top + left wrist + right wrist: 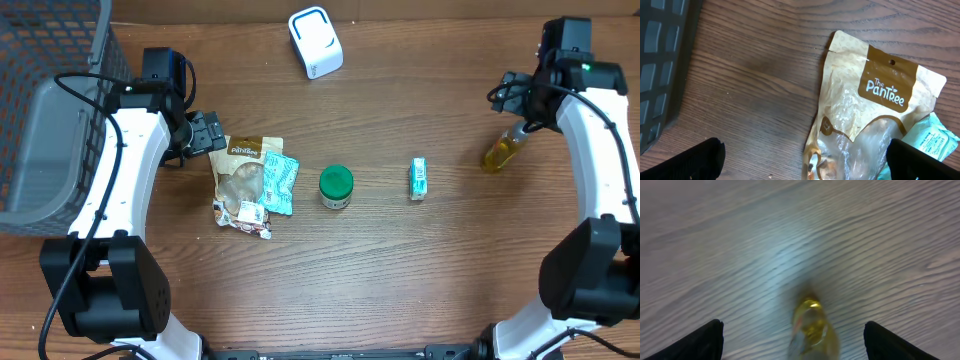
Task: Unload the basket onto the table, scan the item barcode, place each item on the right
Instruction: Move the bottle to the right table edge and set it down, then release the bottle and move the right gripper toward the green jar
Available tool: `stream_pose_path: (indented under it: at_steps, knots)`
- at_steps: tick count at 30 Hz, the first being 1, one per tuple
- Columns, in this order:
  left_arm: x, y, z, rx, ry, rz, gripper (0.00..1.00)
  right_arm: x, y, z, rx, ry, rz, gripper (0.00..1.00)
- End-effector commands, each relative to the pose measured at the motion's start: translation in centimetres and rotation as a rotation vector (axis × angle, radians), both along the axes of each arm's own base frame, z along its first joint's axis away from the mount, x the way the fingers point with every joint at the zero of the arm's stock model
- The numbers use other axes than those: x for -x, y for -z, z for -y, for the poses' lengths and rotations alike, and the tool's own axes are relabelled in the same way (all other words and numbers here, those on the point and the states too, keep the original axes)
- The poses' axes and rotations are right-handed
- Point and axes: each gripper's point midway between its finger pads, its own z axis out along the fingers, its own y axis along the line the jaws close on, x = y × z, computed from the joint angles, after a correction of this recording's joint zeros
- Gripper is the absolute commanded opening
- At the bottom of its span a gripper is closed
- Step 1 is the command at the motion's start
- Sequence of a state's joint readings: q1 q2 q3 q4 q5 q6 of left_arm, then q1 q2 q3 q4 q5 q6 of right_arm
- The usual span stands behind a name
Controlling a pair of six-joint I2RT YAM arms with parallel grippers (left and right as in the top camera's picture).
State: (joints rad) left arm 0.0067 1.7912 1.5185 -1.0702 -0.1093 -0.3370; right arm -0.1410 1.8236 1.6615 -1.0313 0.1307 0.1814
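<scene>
Resting on the brown wooden table (400,280) near its right side, the small yellow see-through bottle (498,153) is between the black fingers of the right gripper (794,326), which are spread wide and not touching it. Further left lie a little blue-green box (418,179), a round jar with a green lid (336,186) and a tan snack pouch (865,115), and the left gripper (805,147) hangs wide open over that pouch. A white boxy scanner (315,42) sits at the far edge.
</scene>
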Motion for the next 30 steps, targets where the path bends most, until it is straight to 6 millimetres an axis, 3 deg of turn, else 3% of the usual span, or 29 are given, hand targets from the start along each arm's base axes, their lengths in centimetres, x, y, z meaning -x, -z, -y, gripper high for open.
stream_pose_path:
  at_steps: [1, 9, 16, 19, 22, 23, 24, 30]
  knots:
    - [-0.4, -1.2, -0.1, -0.005, 0.0, 0.035, 1.0, -0.3, -4.1, -3.4, -0.119, -0.069, 0.109, 0.85]
    - [-0.4, -1.2, -0.1, -0.005, 0.0, 0.035, 1.0, 0.9, -3.8, -9.7, -0.233, -0.214, 0.057, 0.74]
    - [-0.4, -1.2, -0.1, -0.006, 0.0, 0.035, 1.0, 3.4, -3.0, -16.3, -0.261, -0.352, -0.04, 0.74]
    - [-0.4, -1.2, -0.1, -0.005, 0.0, 0.035, 1.0, 4.6, -2.8, -18.6, -0.29, -0.334, -0.078, 0.74]
    - [-0.4, -1.2, -0.1, -0.005, 0.0, 0.035, 1.0, 5.6, -2.7, -21.0, -0.314, -0.331, -0.1, 0.81]
    - [-0.4, -1.2, -0.1, -0.005, 0.0, 0.035, 1.0, 5.8, -2.7, -21.7, -0.314, -0.35, -0.102, 0.98]
    - [-0.4, -1.2, -0.1, -0.005, 0.0, 0.035, 1.0, 6.0, -2.7, -22.7, -0.314, -0.375, -0.097, 1.0]
    - [-0.4, -1.2, -0.1, -0.005, 0.0, 0.035, 1.0, 6.9, -3.3, -27.3, -0.378, -0.49, -0.079, 1.0]
